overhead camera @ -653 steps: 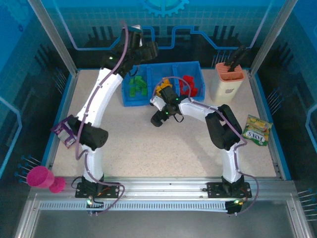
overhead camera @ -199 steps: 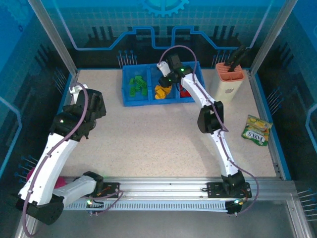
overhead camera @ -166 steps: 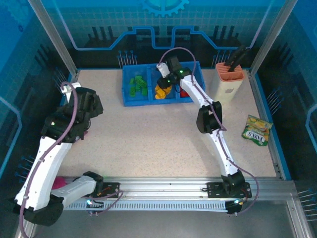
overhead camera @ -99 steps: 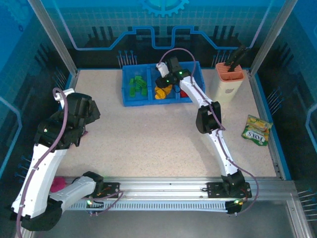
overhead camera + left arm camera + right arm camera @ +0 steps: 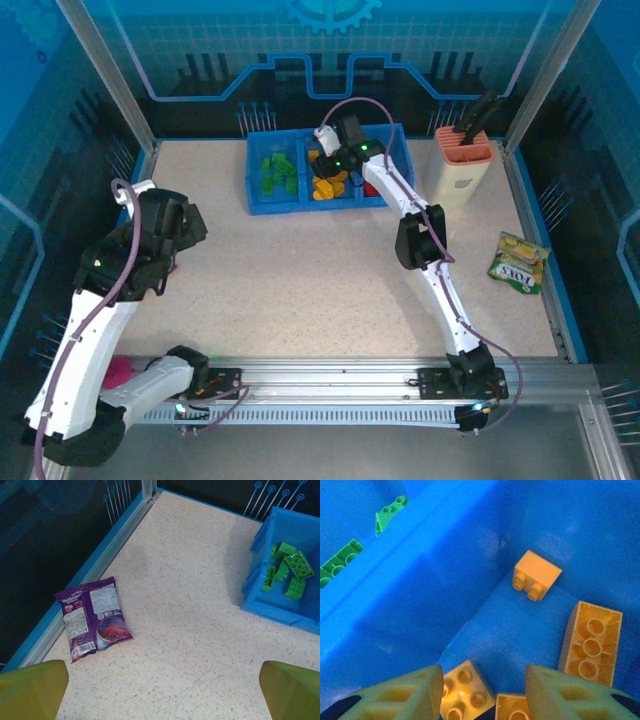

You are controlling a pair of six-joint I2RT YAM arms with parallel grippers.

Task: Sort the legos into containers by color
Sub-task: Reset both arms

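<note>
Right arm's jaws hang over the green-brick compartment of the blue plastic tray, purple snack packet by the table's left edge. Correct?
No: the jaws hang over the compartment of yellow-orange plastic bricks; the right wrist view shows it. The rest stands.

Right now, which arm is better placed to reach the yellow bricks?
Right. The right tool hangs over the tray's middle compartment, directly above the yellow bricks. The left tool is over the table near the purple packet.

Left arm (image 5: 85, 330) and right arm (image 5: 447, 300): white links, black joints, thin purple cable (image 5: 358, 99) looped along each. Black bases (image 5: 190, 375) with small green lights. Left fingers (image 5: 32, 690) solid olive-yellow; right fingers (image 5: 395, 697) pale yellow, triangular cutouts.
</note>
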